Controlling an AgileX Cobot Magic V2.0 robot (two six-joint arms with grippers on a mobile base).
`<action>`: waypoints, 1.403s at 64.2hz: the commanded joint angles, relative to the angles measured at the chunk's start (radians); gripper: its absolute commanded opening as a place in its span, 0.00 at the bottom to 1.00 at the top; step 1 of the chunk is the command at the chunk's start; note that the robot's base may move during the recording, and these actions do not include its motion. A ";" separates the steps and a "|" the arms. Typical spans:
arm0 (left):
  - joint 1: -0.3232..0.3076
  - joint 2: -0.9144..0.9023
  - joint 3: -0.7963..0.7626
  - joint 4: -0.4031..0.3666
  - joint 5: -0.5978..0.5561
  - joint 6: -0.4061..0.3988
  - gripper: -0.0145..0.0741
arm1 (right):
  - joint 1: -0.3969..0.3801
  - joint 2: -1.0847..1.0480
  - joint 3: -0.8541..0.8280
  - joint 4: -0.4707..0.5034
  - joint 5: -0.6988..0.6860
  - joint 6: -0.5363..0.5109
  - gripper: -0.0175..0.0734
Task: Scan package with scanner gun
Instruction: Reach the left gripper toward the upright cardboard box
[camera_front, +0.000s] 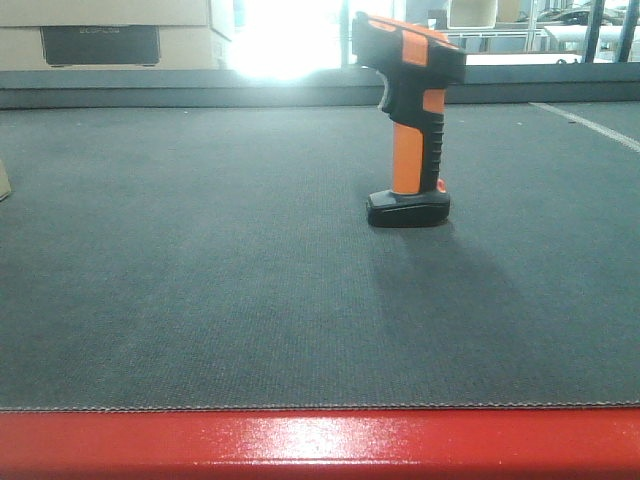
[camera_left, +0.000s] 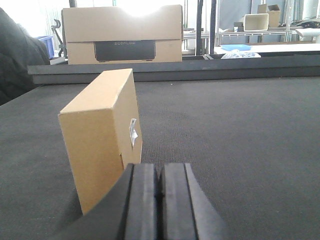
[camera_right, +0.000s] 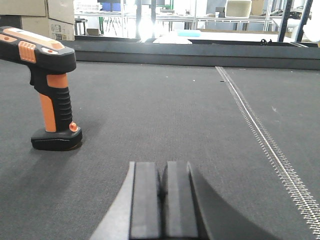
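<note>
The package (camera_left: 100, 135), a plain tan cardboard box, stands upright on the dark grey counter (camera_left: 240, 140) just ahead of the left gripper (camera_left: 160, 200) and slightly to its left, with its narrow face turned toward the wrist camera. A small white label (camera_left: 133, 131) sits on the box's longer side, the side nearer the gripper's line, seen at a steep angle so its print cannot be read. The left gripper is clenched, its two black pads pressed flat together with nothing between them, and it is apart from the box. Far beyond the box, past the counter's back edge, stands a beige carton (camera_left: 122, 35) with a dark rectangular panel. The scanner gun (camera_right: 52, 85), orange and black, stands upright on its flat black foot, ahead of the right gripper (camera_right: 164, 200) and well off to its left, apart from it. Its ribbed handle rises straight from the foot and its head runs out past the left edge of the right wrist view. The right gripper is likewise clenched on nothing, pads touching. A pale stitched seam (camera_right: 265, 145) runs across the counter ahead of this gripper and to its right. In the front view a red edge (camera_front: 320, 445) borders the counter's near side.
</note>
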 joint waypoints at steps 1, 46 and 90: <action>-0.005 -0.004 -0.003 -0.002 -0.015 -0.008 0.04 | -0.006 -0.003 -0.001 -0.005 -0.019 0.000 0.02; -0.005 -0.004 -0.003 0.025 -0.149 -0.002 0.04 | -0.006 -0.003 -0.001 -0.005 -0.070 0.000 0.02; -0.005 0.348 -0.685 0.002 0.278 0.000 0.69 | -0.006 -0.003 -0.001 -0.005 -0.070 0.000 0.02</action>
